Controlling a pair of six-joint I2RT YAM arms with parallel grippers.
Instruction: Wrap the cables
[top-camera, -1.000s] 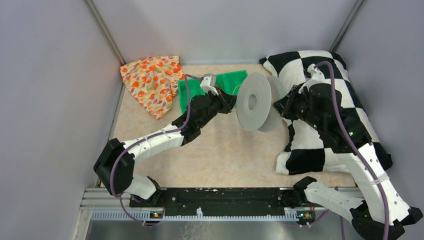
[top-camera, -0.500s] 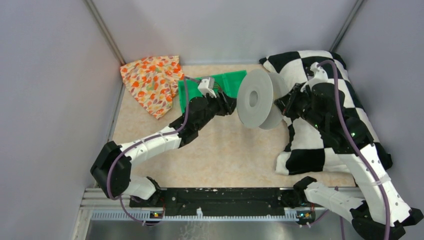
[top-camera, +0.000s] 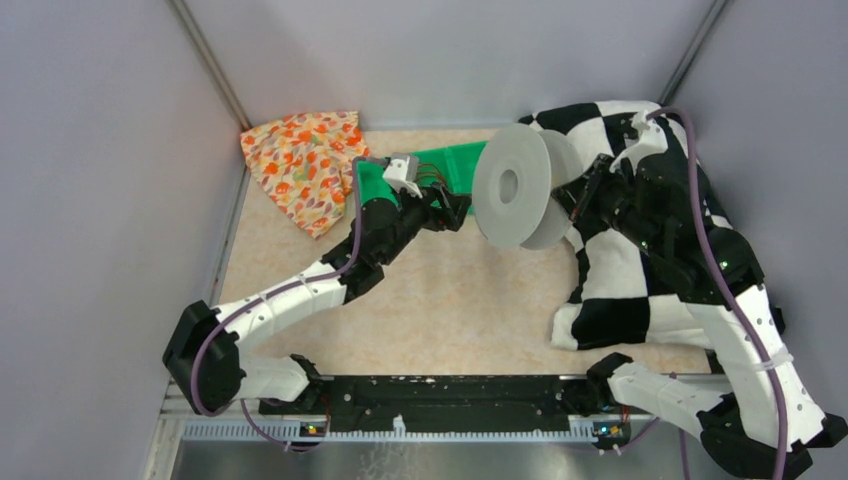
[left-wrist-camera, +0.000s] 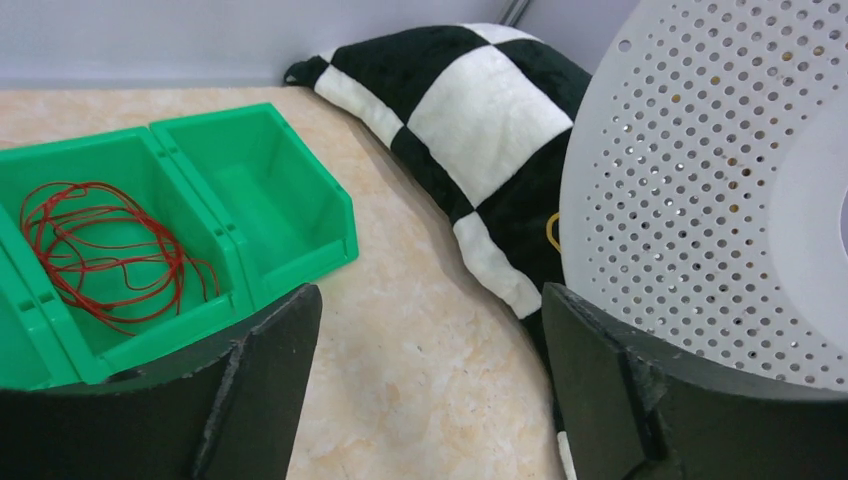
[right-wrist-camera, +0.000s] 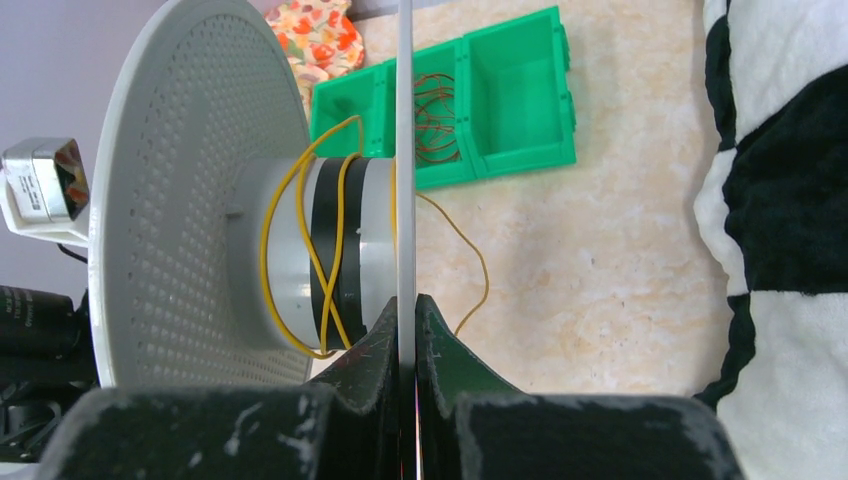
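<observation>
A pale perforated spool (top-camera: 512, 198) hangs on edge above the table. My right gripper (right-wrist-camera: 405, 305) is shut on the rim of its near flange (right-wrist-camera: 404, 150), also seen from above (top-camera: 575, 200). A thin yellow cable (right-wrist-camera: 300, 235) lies in a few loose crossing turns around the hub (right-wrist-camera: 285, 250), and its free tail (right-wrist-camera: 472, 262) dangles down beside the flange. My left gripper (left-wrist-camera: 430, 300) is open with nothing between its fingers. It hovers just left of the spool (left-wrist-camera: 720, 190), near the green bins (top-camera: 440, 165).
The green bins (left-wrist-camera: 250, 190) stand at the back centre; one holds a tangle of red wire (left-wrist-camera: 100, 250). A black-and-white checkered cushion (top-camera: 640, 290) fills the right side under my right arm. A floral cloth (top-camera: 305, 165) lies at the back left.
My left gripper has opened and drawn back to the left, away from the spool. My right arm has lifted the spool slightly higher.
</observation>
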